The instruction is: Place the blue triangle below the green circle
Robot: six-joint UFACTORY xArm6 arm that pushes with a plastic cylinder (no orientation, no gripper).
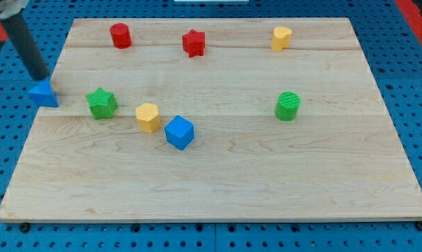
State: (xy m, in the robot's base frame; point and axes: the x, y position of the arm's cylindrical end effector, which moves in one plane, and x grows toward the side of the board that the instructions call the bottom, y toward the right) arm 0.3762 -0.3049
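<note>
The blue triangle (pixel 44 94) lies at the left edge of the wooden board (pixel 217 175), partly over the edge. My tip (pixel 41 75) is just above it in the view, touching or almost touching its top. The green circle (pixel 287 106) stands far off at the view's right, at about the same height.
Between them lie a green star (pixel 101 103), a yellow hexagon (pixel 148 117) and a blue cube (pixel 179 132). Along the view's top are a red cylinder (pixel 120 36), a red star (pixel 193 43) and a yellow heart-like block (pixel 281 38). Blue pegboard surrounds the board.
</note>
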